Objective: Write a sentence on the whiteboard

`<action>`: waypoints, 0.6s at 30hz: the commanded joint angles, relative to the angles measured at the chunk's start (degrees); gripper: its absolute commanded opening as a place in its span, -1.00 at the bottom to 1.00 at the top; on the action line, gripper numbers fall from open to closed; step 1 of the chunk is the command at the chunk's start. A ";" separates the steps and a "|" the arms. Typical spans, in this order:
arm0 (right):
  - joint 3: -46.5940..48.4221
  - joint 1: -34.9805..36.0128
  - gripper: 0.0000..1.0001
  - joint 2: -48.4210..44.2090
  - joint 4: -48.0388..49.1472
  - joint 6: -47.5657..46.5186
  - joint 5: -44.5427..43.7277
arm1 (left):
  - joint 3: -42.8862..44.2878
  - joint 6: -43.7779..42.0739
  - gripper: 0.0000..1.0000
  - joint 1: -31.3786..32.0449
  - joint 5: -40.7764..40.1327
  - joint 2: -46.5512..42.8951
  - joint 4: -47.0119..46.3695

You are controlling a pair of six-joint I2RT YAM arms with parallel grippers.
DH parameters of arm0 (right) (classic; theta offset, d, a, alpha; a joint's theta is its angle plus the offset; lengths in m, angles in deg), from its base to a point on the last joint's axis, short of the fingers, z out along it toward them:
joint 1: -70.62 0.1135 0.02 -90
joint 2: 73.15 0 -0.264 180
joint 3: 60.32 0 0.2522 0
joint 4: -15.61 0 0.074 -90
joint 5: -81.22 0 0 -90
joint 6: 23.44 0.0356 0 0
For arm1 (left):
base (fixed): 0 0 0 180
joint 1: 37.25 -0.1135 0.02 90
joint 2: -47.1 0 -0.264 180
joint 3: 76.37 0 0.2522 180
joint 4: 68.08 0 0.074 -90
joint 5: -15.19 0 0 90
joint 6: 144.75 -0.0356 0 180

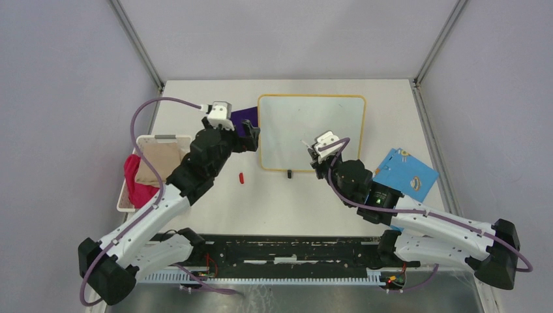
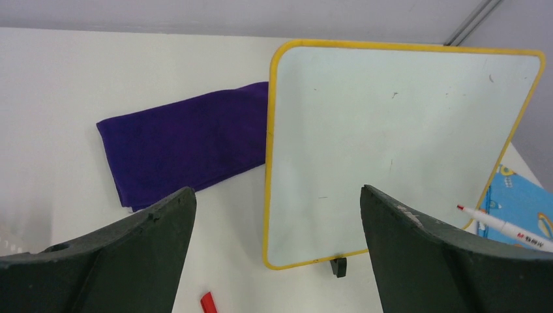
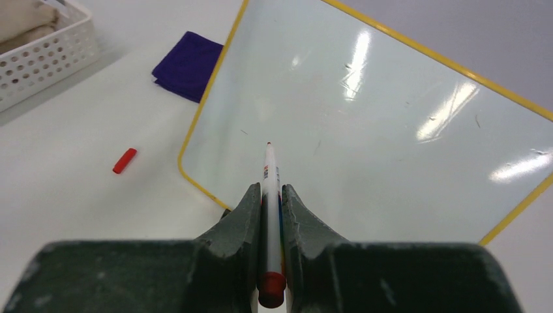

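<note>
1. Gripping a marker (image 3: 269,171), your right end effector (image 3: 269,195) hovers clenched over the whiteboard (image 1: 287,124), upper centre of the top view.
2. Your left end effector (image 2: 277,195) hangs released by its left edge.

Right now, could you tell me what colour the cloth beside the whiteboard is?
Dark purple; the cloth shows best in the left wrist view.

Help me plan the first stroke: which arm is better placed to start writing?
Right. The right gripper has its jaws shut on the uncapped marker, tip aimed at the blank whiteboard; the left gripper has its jaws open, empty.
</note>
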 commanded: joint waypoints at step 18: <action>-4.13 9.35 -1.00 -2.38 9.19 -5.46 -11.07 | 12.47 23.21 0.99 -13.54 23.90 15.07 -2.91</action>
